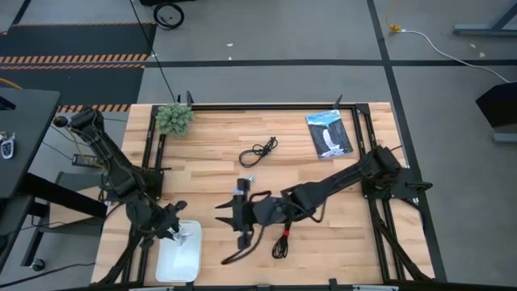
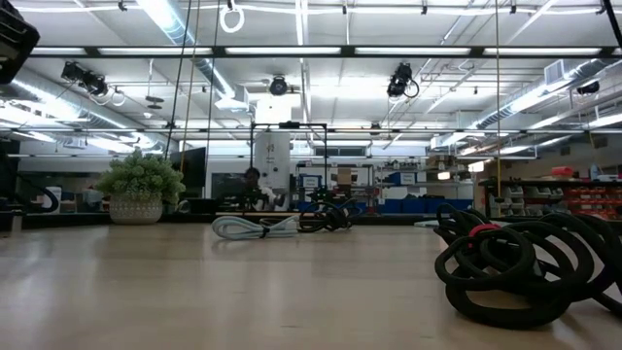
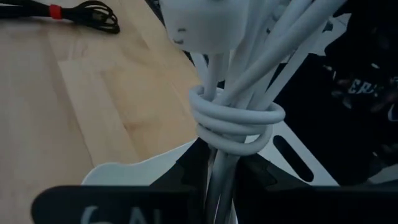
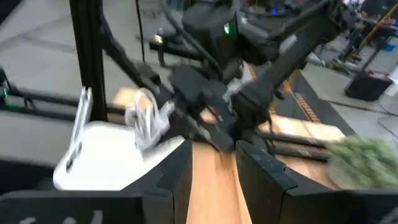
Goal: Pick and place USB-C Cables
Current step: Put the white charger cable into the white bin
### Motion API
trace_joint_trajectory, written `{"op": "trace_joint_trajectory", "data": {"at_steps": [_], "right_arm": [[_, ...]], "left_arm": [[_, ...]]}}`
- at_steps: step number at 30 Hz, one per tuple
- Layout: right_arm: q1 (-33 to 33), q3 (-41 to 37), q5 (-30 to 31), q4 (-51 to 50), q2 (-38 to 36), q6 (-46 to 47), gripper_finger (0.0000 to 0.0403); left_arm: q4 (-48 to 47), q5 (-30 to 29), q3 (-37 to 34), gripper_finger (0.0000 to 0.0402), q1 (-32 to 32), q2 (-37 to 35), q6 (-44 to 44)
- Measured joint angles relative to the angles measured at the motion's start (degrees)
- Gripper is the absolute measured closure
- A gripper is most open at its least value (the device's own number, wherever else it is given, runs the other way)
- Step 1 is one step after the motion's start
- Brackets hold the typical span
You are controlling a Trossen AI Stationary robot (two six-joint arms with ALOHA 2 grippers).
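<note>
My left gripper (image 1: 176, 228) is over the white tray (image 1: 174, 263) at the near left edge and is shut on the white USB-C cable (image 3: 236, 118). One black cable (image 1: 258, 151) lies mid-table toward the far side. A second black cable with a red tie (image 1: 281, 242) lies near the near edge, beside the right arm. The pale blue-grey cable (image 2: 255, 227) lies flat on the wood. My right gripper (image 4: 214, 168) is mid-table, level, pointing at the left gripper, open and empty. My left gripper pinches the white cable's coiled bundle between its two fingers, just below the wrapped waist (image 3: 219, 168). The loops (image 4: 146, 127) hang beyond the fingers over the white tray. I cannot tell whether they touch it.
A potted plant (image 1: 174, 119) stands at the far left corner. A blue-and-white flat packet (image 1: 329, 133) lies far right. Black frame posts (image 1: 153, 149) line both table sides. Bare wood shows between the far black cable and the packet.
</note>
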Motion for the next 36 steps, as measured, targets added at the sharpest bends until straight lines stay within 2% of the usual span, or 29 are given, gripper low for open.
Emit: {"op": "trace_joint_trajectory", "data": {"at_steps": [6, 14, 19, 23, 28, 33, 36], "right_arm": [[-2.7, -0.3, -5.7, 11.4, 7.4, -0.2, 0.0268], [-5.1, -0.2, -14.1, 21.5, 13.2, 0.8, 0.0238], [-5.3, 0.0, -15.2, 26.9, 16.7, 0.9, 0.0207], [-5.3, 4.2, -15.3, 23.6, 19.9, 2.6, 0.0182], [-4.9, 15.4, -15.3, 14.7, 25.3, 2.5, 0.0161], [-3.8, 25.5, -15.5, 6.7, 30.0, 0.9, 0.0154], [-3.7, 28.2, -15.4, 6.0, 31.5, 0.5, 0.0154]], "left_arm": [[-0.6, -1.1, 0.0, 0.0349, 0.0, -0.1, -1.2], [-0.7, -1.3, 0.0, 0.0349, -0.1, 0.0, -1.4], [-0.7, -1.5, 0.0, 0.0349, -0.1, 0.0, -1.3], [-0.6, -1.5, 0.0, 0.0349, -0.1, 0.0, -1.3], [-0.6, -1.3, 0.0, 0.0349, -0.2, 0.0, -0.6], [-0.4, -1.7, 0.0, 0.0349, -0.1, 0.0, 0.1], [-0.2, -1.6, 0.0, 0.0349, -0.1, 0.0, 0.1]]}}
